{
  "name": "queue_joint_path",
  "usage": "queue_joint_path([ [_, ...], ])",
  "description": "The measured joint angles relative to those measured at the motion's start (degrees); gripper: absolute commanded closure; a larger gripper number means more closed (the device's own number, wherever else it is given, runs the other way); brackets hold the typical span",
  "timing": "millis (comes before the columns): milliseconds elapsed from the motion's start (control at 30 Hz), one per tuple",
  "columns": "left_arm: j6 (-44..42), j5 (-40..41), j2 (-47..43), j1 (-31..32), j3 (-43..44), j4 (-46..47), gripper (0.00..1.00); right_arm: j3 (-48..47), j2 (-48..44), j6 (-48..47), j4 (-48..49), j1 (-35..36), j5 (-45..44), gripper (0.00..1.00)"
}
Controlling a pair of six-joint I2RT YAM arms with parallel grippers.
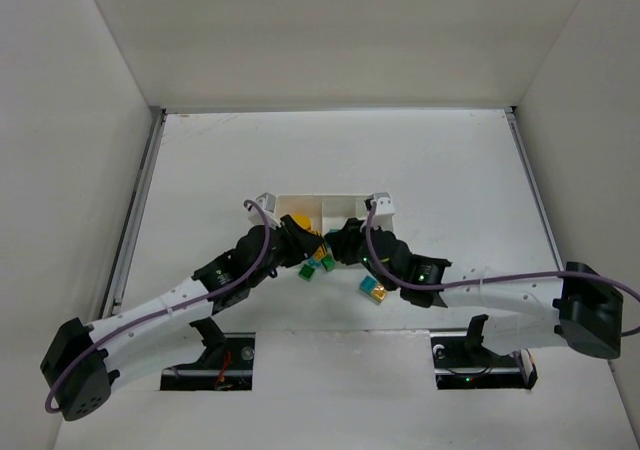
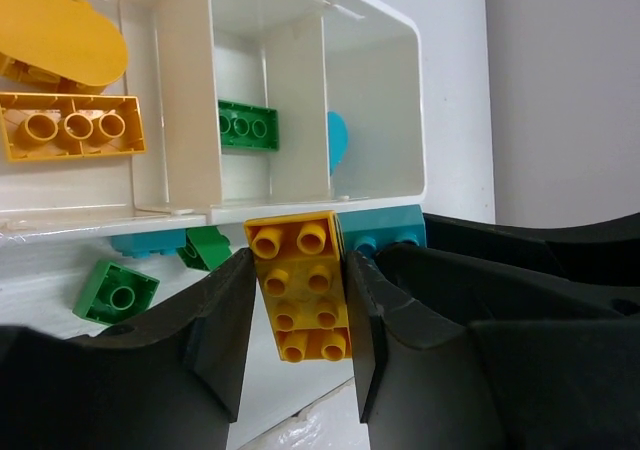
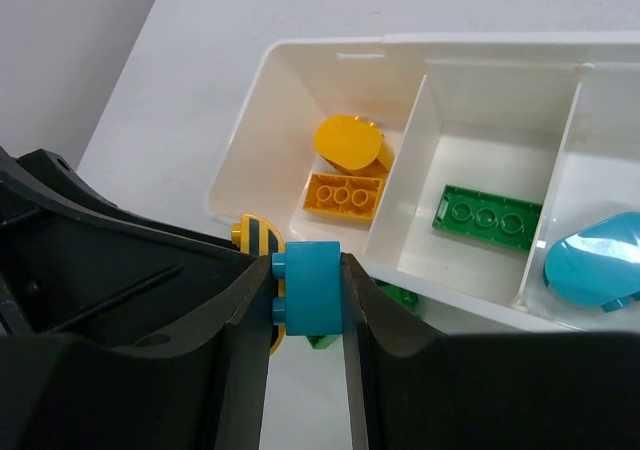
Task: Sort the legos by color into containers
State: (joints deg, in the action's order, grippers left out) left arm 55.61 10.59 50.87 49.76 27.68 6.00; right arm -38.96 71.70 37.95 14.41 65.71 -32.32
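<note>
- Currently, the left gripper (image 2: 298, 270) clamps a yellow brick (image 2: 303, 305) just outside the tray (image 2: 185, 100), beside its near wall.
- Likewise, the right gripper (image 3: 305, 270) pinches a cyan brick (image 3: 310, 290) just outside the tray's near wall.

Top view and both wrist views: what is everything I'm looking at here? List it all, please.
Tray: one, white, three compartments, mid-table.
Yellow legos: two, yellow, one end compartment.
Green lego: one, green, middle compartment.
Cyan rounded lego: one, cyan, other end compartment.
Loose legos: several, green, cyan, yellow, on table along tray's near side.
Table: one, white, under everything.
Left gripper: one, black, shut on yellow brick.
Right gripper: one, black, shut on cyan brick.
</note>
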Motion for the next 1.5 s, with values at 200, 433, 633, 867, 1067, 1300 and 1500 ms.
queue_joint_path([
  [200, 0.2, 0.2, -3.7, -0.1, -1.0, 0.6, 0.85, 0.1, -1.8, 1.1, 0.4, -0.5, 1.6, 0.76],
  [433, 0.2, -0.2, -6.0, -0.3, -1.1, 1.6, 0.87, 0.5, -4.4, 1.6, 0.7, -1.4, 3.0, 0.76],
  [633, 0.0, -0.5, -11.1, -1.0, -2.0, 1.4, 0.87, 2.1, -7.4, 1.9, 0.9, -2.6, 3.7, 0.76],
  [867, -0.3, -0.7, -14.2, -3.9, -2.0, 0.1, 0.87, 3.5, -8.4, 1.9, 0.3, -3.9, 3.7, 0.76],
  [1067, -0.7, -1.5, -14.5, -5.3, -2.1, -1.1, 0.87, 3.6, -9.6, 0.6, -1.2, -7.3, 3.8, 0.76],
  [1300, -1.0, -2.2, -12.7, -5.6, -2.1, -1.0, 0.87, 4.0, -9.4, -1.9, -2.4, -15.8, 3.8, 0.76],
  [1500, -1.6, -2.5, -9.2, -5.2, -2.1, 0.5, 0.87, 4.0, -6.4, -5.1, -4.9, -19.6, 0.7, 0.75],
])
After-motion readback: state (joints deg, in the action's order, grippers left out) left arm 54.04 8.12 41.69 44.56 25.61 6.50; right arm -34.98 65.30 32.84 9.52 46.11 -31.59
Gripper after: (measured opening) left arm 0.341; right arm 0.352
